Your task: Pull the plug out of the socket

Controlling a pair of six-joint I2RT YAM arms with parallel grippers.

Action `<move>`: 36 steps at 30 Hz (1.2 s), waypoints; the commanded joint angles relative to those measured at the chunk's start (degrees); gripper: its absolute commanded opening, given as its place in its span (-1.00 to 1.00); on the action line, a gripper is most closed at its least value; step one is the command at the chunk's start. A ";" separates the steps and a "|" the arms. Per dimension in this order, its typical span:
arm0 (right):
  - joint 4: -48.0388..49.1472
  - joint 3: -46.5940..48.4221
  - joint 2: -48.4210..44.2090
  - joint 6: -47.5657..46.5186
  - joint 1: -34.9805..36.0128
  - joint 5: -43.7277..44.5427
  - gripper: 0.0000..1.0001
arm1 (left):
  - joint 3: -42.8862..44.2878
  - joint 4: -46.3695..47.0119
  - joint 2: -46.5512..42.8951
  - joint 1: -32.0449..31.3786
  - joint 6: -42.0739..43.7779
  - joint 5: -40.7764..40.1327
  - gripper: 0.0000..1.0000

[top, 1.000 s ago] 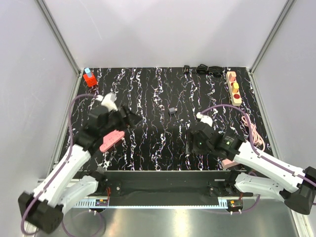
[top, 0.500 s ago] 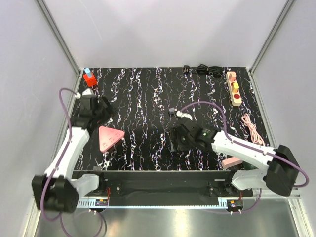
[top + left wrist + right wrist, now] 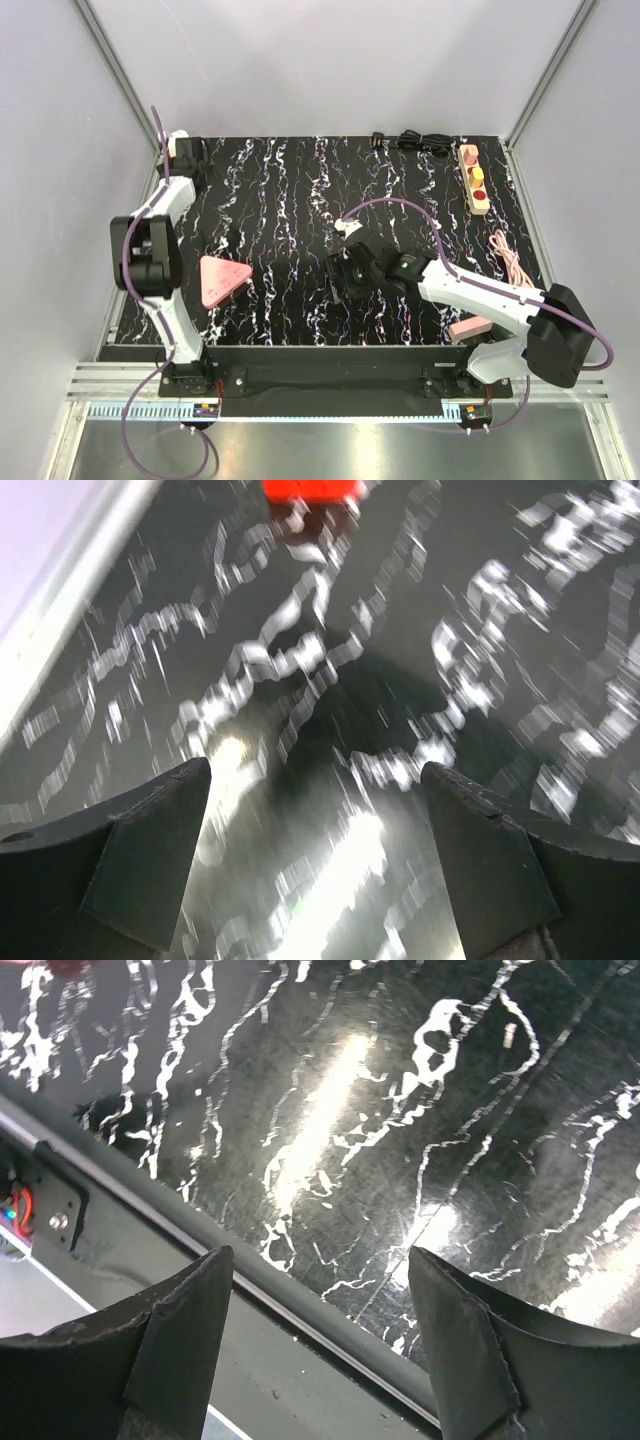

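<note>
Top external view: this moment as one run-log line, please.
left gripper: open, far-left corner | right gripper: open, mid-table | socket: far left, untouched

Blk marble table (image 3: pixel 300 190), white walls (image 3: pixel 330 60) — glare

Left hand (image 3: pixel 190 155) swung far back; right hand (image 3: pixel 340 275) moved leftward.

Bright overhead glare; blurry left wrist view
</note>
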 commanded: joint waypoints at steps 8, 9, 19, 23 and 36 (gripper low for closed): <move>2.23 -1.54 -11.25 -7.15 -1.20 -7.46 0.65 | 20.81 7.04 16.84 5.05 17.35 2.59 0.86; 1.88 -1.72 -11.61 -8.64 -1.29 -7.19 0.66 | 21.44 7.74 17.47 5.05 18.24 3.56 0.87; 0.38 -1.54 -13.11 -12.96 -4.01 -6.05 0.66 | 32.60 4.85 25.64 5.49 15.35 1.73 0.96; 0.38 -1.45 -12.76 -13.13 -4.10 -5.79 0.66 | 33.13 4.93 27.22 5.93 14.29 0.67 0.96; 1.17 -2.25 -11.18 -13.05 -4.98 -4.29 0.65 | 44.20 -0.07 34.34 8.39 11.48 3.39 0.89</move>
